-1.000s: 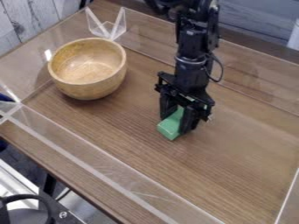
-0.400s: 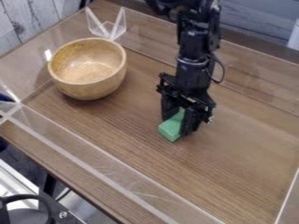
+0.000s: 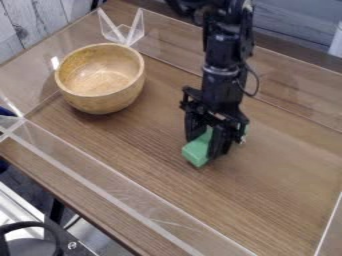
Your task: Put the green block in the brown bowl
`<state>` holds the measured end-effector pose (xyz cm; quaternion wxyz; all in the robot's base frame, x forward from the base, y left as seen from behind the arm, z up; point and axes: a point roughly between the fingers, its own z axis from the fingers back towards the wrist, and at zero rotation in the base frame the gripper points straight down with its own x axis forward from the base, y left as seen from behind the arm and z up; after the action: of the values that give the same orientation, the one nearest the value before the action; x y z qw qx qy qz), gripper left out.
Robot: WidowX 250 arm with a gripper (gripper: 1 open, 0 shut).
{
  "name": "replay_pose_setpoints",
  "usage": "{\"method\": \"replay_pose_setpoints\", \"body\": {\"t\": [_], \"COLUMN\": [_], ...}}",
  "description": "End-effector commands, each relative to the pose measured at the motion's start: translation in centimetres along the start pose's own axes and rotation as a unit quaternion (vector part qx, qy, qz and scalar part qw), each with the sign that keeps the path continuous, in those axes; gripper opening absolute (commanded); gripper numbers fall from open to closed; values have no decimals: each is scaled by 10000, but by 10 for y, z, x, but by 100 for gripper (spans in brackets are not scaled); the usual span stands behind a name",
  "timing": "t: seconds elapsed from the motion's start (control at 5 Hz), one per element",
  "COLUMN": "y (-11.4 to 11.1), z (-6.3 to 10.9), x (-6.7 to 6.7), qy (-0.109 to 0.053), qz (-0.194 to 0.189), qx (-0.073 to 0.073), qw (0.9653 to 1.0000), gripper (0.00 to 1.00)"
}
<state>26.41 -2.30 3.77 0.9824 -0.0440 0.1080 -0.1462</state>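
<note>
gripper [image 3: 213, 141] jaws are clamped on the green block [image 3: 201, 150] mid-tabletop, nearer the right edge, so it's the pick-up step, and next comes a carry over to the brown bowl [image 3: 100, 77] near the far left corner.

Hand [image 3: 211, 137] clamped on green block [image 3: 201, 149], well apart from brown bowl [image 3: 100, 77] w/ table [image 3: 120, 160] under.

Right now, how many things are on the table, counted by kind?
Green block, held in the shut hand: 1
Brown bowl: 1
Total: 2
</note>
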Motion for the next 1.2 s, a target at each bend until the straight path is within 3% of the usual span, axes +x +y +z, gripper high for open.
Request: {"method": "replay_pose_setpoints", "body": {"t": [0.0,0.2,0.4,0.8,1.0], "y": [7,23,51,133,168], "z": [54,91,117,131,124], "x": [1,-3,-14,-46,-61], "qy": [-641,-898,-1050,-1069,-1031], "qz": [180,437,732,1516,1736], "qx": [161,219,275,303,349], "qw": [9976,9948,9914,9822,9788], "gripper": [0,0,0,0,0]}}
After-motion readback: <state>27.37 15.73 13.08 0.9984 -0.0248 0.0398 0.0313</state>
